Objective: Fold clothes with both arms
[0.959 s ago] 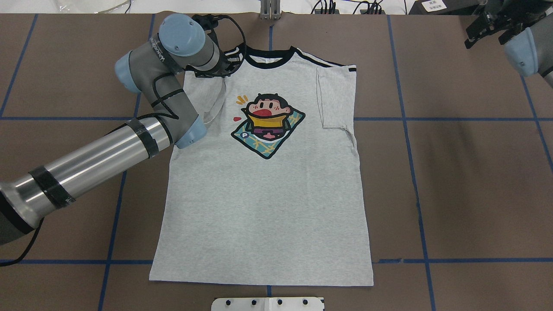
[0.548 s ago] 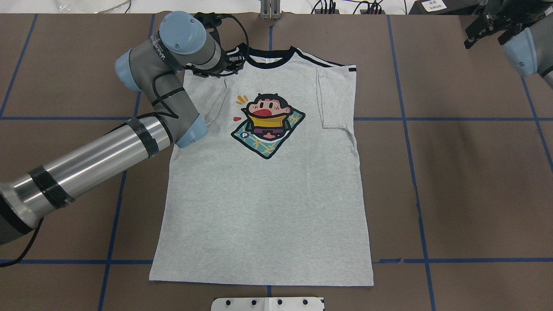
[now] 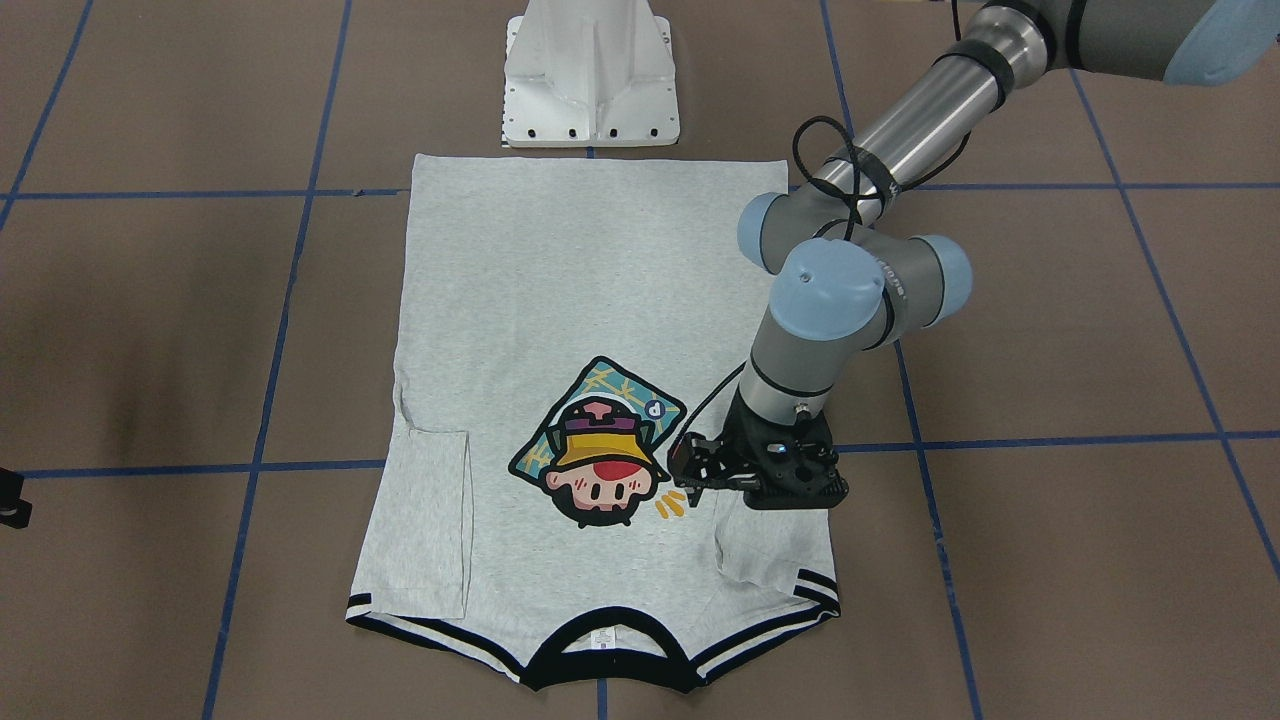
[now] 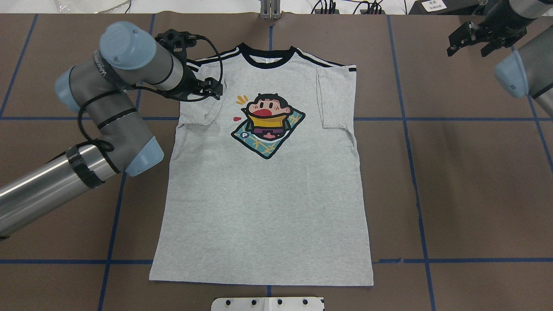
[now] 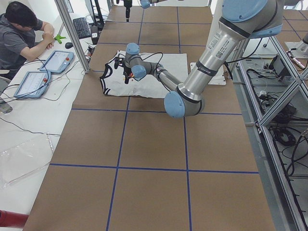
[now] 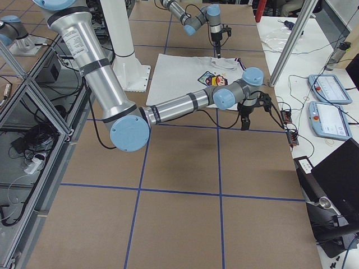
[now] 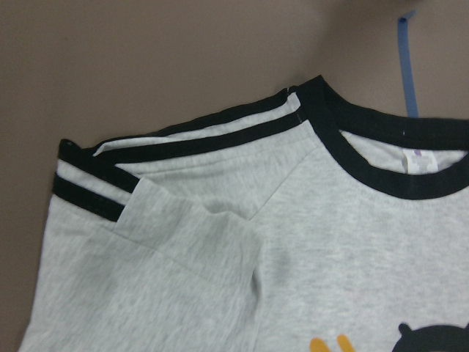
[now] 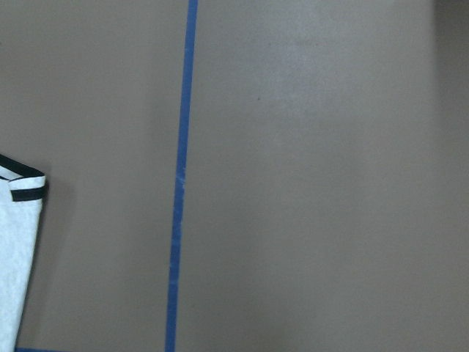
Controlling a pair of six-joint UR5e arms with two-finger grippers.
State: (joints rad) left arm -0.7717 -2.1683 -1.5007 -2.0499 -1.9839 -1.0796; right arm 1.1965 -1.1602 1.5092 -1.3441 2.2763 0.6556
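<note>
One grey T-shirt (image 4: 263,207) flat, sleeves (image 4: 335,99) folded in, left hand (image 4: 214,88) unclear, right hand (image 4: 466,48) spread

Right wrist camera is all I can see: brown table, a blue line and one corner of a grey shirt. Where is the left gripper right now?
Observer: The left gripper is over the shirt, at the inner edge of a folded-in sleeve, beside the cartoon print.
Operator: Is it holding the cloth?
Observer: I cannot tell; that sleeve lies rumpled on the chest.
Operator: And the other sleeve?
Observer: The other sleeve is folded in too, lying flat.
</note>
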